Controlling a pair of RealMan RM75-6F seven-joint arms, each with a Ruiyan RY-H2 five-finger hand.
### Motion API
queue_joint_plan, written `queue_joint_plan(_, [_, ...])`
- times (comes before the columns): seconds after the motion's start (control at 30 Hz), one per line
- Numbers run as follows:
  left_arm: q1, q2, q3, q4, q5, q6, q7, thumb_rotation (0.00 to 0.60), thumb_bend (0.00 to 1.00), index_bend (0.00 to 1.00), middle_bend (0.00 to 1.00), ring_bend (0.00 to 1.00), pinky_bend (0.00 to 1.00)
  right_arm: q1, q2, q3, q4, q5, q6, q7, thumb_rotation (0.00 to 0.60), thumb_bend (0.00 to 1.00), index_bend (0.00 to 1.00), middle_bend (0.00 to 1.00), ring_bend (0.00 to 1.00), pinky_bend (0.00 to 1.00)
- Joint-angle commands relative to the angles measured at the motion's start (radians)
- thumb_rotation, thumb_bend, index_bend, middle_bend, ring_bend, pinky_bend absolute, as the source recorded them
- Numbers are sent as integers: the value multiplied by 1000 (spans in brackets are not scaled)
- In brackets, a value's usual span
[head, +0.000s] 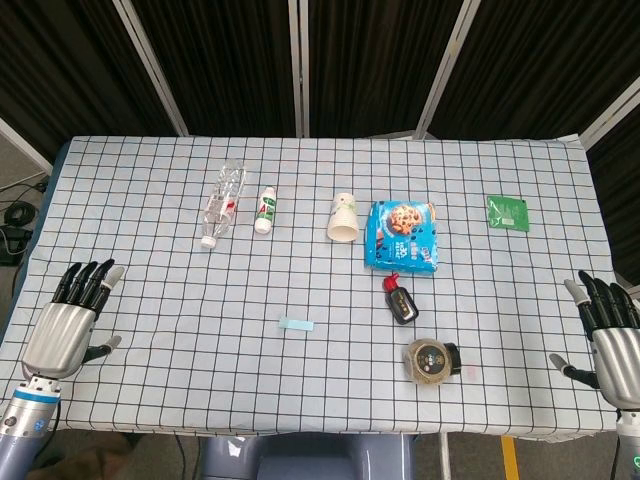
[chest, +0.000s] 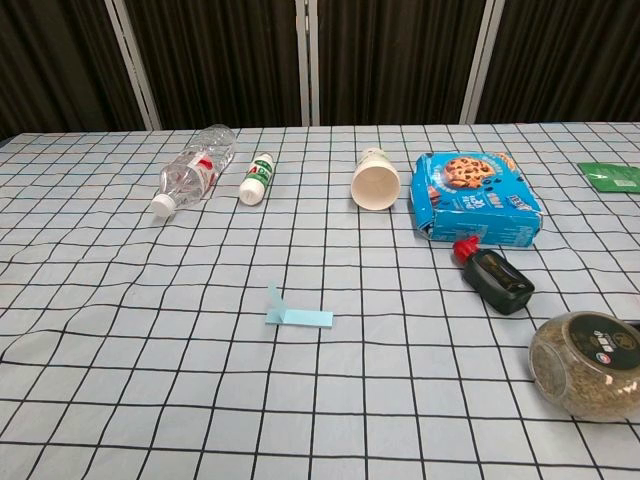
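Checked cloth is covering the table (head: 150, 300), a pale blue-white sheet with dark grid lines, and both hands are held above its near corners. The left hand (head: 68, 325) is hovering with its dark fingers spread apart and holding nothing; the right hand (head: 608, 335) is doing the same at the opposite corner, fingers apart and gripping nothing. Neither hand is showing in the chest view.

One blue cookie box (head: 401, 236) is lying flat, far from the right hand and toward the table's middle, its printed top showing cookies; one end looks dented in the chest view. One clear plastic bottle (head: 222, 203) with a red-and-white label is lying on its side well beyond the left hand, white cap pointing toward the near edge. One round jar (head: 430, 361) is sitting on its side nearest the right hand, filled with brownish grains. One paper cup (head: 343, 218) is lying tipped over, its mouth facing the cameras and showing nothing inside. One small white bottle (head: 265, 211) with a green label is lying just beside the clear bottle. One green packet (head: 508, 213) is lying far beyond the right hand. One black bottle (head: 400, 298) with a red cap is lying between box and jar. One light blue paper strip (head: 296, 324), one end folded up, is lying between the hands.
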Motion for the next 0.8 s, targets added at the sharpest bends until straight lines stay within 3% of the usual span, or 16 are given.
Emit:
queue_joint_plan(0.03, [-2, 2, 0, 5, 8, -3, -12, 600, 17, 0, 0, 0, 0, -1, 0, 0, 2, 1, -1, -1, 600, 0, 8, 0, 0, 0])
queue_joint_plan(0.23, [-5, -5, -2, 22, 4, -17, -17, 600, 17, 0, 0, 0, 0, -2, -8, 7, 0, 10, 1, -23, 600, 0, 9, 0, 0, 0])
queue_joint_plan(0.4, [-153, -54, -48, 123, 73, -164, -42, 600, 5, 10, 0, 0, 0, -1, -13, 21, 4, 21, 8, -34, 600, 0, 11, 0, 0, 0])
queue_joint_plan(0.5, [-251, -97, -62, 202, 154, -224, -103, 600, 4, 90, 0, 0, 0, 4, -19, 27, 4, 35, -3, -49, 600, 0, 12, 0, 0, 0])
queue_joint_plan(0.67, [-392, -166, -65, 293, 247, -322, -157, 600, 182, 212, 0, 0, 0, 7, -29, 35, 8, 54, -11, -68, 600, 0, 15, 0, 0, 0])
queue_joint_plan(0.8, [-480, -227, -66, 348, 294, -373, -170, 600, 243, 317, 0, 0, 0, 11, -31, 41, 10, 78, -27, -76, 600, 0, 19, 0, 0, 0])
